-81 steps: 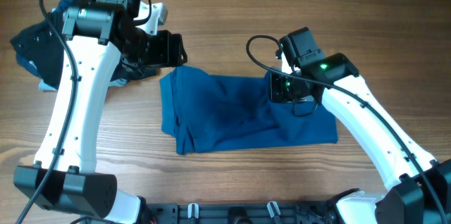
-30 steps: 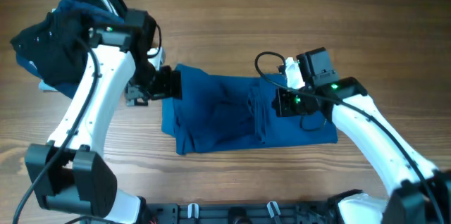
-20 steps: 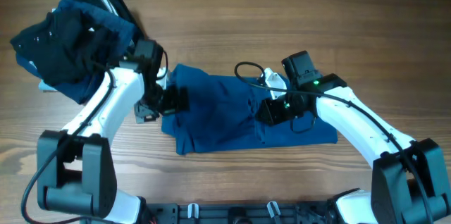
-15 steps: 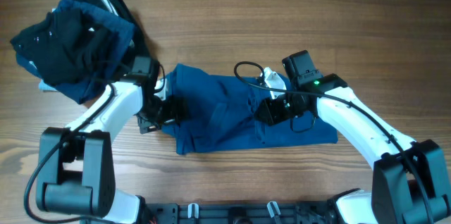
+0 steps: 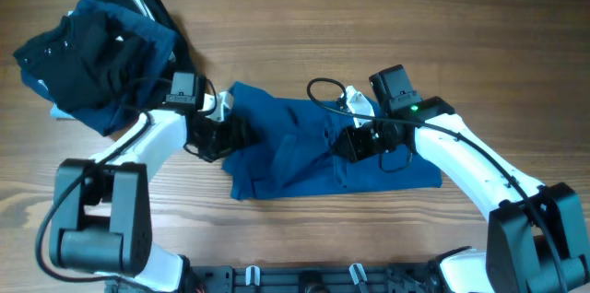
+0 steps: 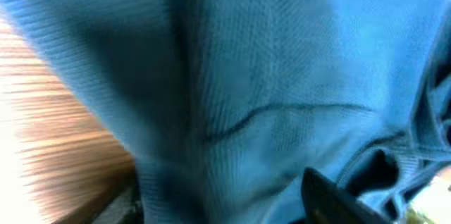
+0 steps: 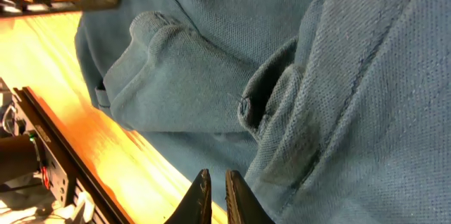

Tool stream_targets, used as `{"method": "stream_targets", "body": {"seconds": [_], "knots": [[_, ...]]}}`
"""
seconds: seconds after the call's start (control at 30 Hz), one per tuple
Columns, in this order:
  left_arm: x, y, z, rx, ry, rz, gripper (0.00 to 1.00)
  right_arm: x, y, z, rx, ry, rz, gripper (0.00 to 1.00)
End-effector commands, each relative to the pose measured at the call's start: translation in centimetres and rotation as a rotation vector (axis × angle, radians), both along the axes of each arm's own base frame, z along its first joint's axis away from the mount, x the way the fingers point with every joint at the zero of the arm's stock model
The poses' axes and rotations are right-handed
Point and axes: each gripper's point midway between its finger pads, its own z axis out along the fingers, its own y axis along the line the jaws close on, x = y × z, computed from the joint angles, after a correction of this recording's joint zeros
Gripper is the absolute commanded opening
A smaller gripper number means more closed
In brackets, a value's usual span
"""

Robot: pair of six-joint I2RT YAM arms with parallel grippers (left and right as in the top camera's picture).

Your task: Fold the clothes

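Observation:
A blue shirt [image 5: 304, 150] lies crumpled across the middle of the table. My left gripper [image 5: 228, 133] is low at the shirt's left edge. In the left wrist view the blue fabric [image 6: 268, 76] fills the frame, and the two fingers [image 6: 229, 206] stand wide apart with cloth between them. My right gripper [image 5: 353, 143] rests on a bunched ridge in the shirt's middle. In the right wrist view its fingers [image 7: 213, 190] are shut tip to tip over the folds [image 7: 282, 111], with no cloth visibly pinched.
A heap of dark blue and black clothes [image 5: 92, 49] sits at the back left, just behind my left arm. Bare wooden table [image 5: 369, 17] lies behind the shirt, and a black rail [image 5: 304, 279] runs along the front edge.
My left gripper has come down from above the shirt's back left corner to its left edge and pushed in to the right, bunching it. The right gripper slid left, raising a ridge, then stayed still.

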Motion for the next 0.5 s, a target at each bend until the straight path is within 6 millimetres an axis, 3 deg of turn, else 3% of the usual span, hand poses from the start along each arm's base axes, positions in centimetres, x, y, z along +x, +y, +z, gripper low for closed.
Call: {"method": "stream_targets", "body": {"seconds": [0.0,0.07,0.1,0.23,0.3,0.4,0.47], "knots": [[-2.3,-0.8,-2.6,-0.003,0.065,-0.07,0.33,0.1,0.1,0.6,0.007,-0.012,-0.017,0.08],[-2.2,-1.3,-2.1,-0.034,0.041,-0.109,0.1,0.3,-0.2,0.6,-0.012,-0.025,-0.024,0.08],[-2.2,-1.1,-1.9,-0.033,0.048,-0.103,0.04,0.3,-0.2,0.8,-0.01,-0.03,-0.024,0.08],[-0.8,1.0,1.1,-0.003,0.076,-0.047,0.04,1.0,-0.7,2.7,-0.027,-0.103,-0.041,0.08],[0.5,2.5,3.9,0.021,0.055,-0.047,0.04,1.8,-1.6,4.1,-0.058,-0.162,-0.074,0.08],[2.7,5.2,9.7,0.113,-0.002,-0.044,0.04,3.3,-3.7,7.3,-0.095,-0.241,-0.215,0.09],[3.9,5.4,13.2,0.122,-0.048,-0.057,0.04,3.8,-4.2,9.2,-0.07,-0.292,-0.254,0.1]]}}
